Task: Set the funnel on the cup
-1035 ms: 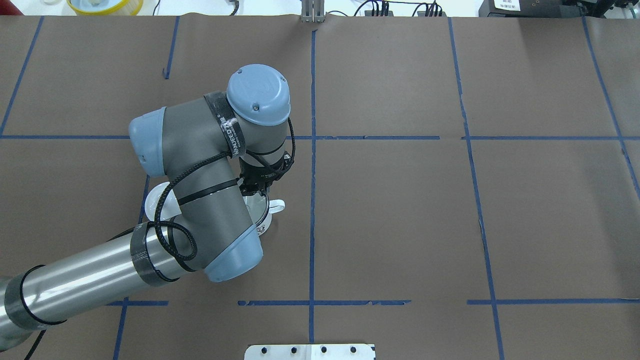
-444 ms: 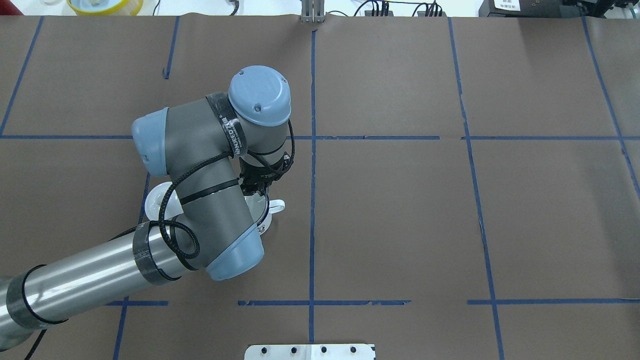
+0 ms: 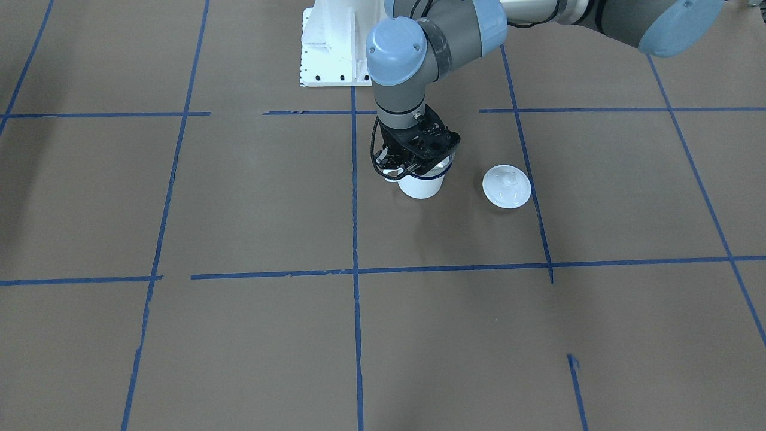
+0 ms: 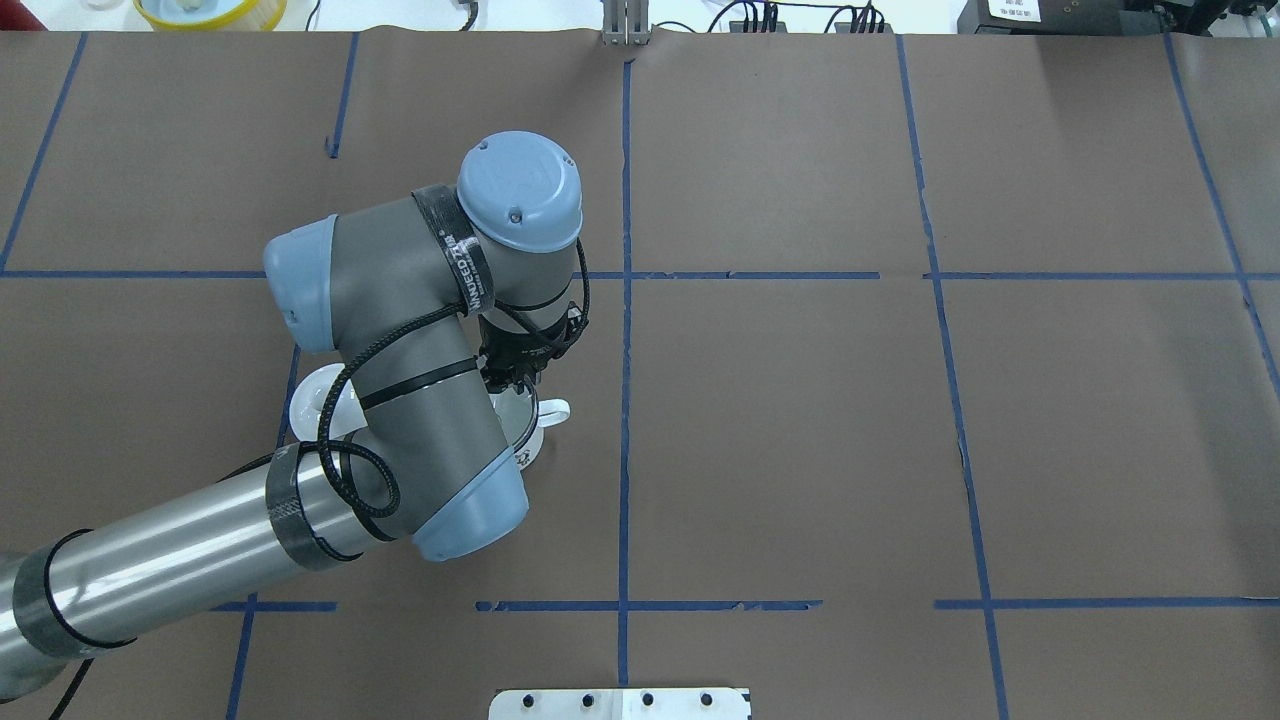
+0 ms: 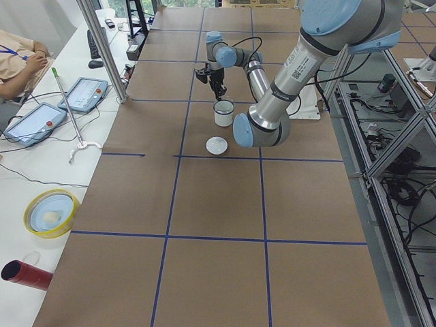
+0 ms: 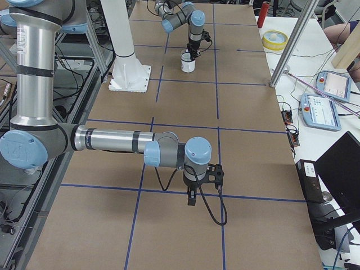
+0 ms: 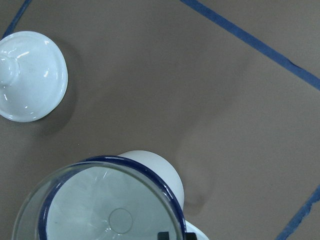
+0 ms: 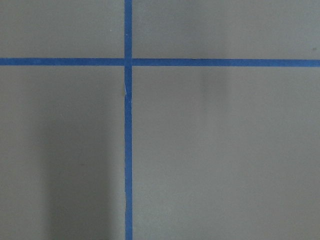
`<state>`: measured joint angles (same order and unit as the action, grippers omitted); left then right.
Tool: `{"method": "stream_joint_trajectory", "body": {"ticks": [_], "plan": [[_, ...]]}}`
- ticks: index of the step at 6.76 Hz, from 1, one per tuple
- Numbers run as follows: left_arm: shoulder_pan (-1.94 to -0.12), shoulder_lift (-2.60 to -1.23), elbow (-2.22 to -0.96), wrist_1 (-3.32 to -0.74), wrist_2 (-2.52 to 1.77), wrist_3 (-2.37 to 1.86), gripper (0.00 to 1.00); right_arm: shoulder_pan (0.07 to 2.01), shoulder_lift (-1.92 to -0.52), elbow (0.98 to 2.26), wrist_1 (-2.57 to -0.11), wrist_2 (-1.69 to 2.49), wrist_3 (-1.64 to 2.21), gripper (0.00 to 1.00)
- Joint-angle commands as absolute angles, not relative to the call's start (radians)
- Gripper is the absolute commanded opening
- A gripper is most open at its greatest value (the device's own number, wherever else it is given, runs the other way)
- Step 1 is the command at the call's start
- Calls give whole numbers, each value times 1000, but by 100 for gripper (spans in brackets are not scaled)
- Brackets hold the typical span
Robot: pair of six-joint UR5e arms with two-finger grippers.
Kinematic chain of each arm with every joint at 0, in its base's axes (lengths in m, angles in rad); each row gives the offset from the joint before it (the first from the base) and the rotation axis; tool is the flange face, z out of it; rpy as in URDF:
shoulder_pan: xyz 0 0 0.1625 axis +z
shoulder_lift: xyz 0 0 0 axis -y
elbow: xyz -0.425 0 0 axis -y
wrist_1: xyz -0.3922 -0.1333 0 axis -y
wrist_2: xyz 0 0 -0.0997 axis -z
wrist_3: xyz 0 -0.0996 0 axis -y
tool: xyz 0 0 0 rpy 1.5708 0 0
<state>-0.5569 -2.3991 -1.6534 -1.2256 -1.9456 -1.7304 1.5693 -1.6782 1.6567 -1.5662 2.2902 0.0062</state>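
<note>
The white enamel cup (image 3: 419,187) with a dark blue rim stands near the table's middle, and also shows in the overhead view (image 4: 531,438). My left gripper (image 3: 413,167) hangs straight down just over its mouth. In the left wrist view the clear funnel (image 7: 100,210) sits centred over the cup (image 7: 155,167), its spout pointing into the cup. The gripper looks shut on the funnel's rim, and two dark fingertips show at the frame's bottom edge. My right gripper (image 6: 191,197) hovers far off over bare table. It is open.
A round white knobbed lid (image 3: 507,186) lies on the table a short way from the cup, also in the left wrist view (image 7: 31,75). The white arm base (image 3: 332,42) stands behind. A yellow dish (image 5: 48,212) and an operator's desk lie beyond the table edge.
My left arm's wrist has shifted very slightly to the right in the overhead view. The cup and the lid have not moved.
</note>
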Motion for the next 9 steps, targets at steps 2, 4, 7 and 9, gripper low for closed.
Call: {"method": "stream_joint_trajectory", "body": {"ticks": [2, 4, 7, 9], "plan": [[-563, -2401, -1684, -1218, -1927, -1715, 77, 1569, -1678, 1657, -1566, 2290, 6, 100], [-677, -2334, -1820, -1213, -1931, -1561, 77, 1569, -1678, 1657, -1566, 2290, 6, 100], [-935, -2206, -1882, -1236, -2099, -1070, 86, 1569, -1678, 1657, -1566, 2290, 6, 100], [-1169, -2061, -1873, -1271, -2205, -685, 100, 1569, -1678, 1657, -1566, 2290, 6, 100]]}}
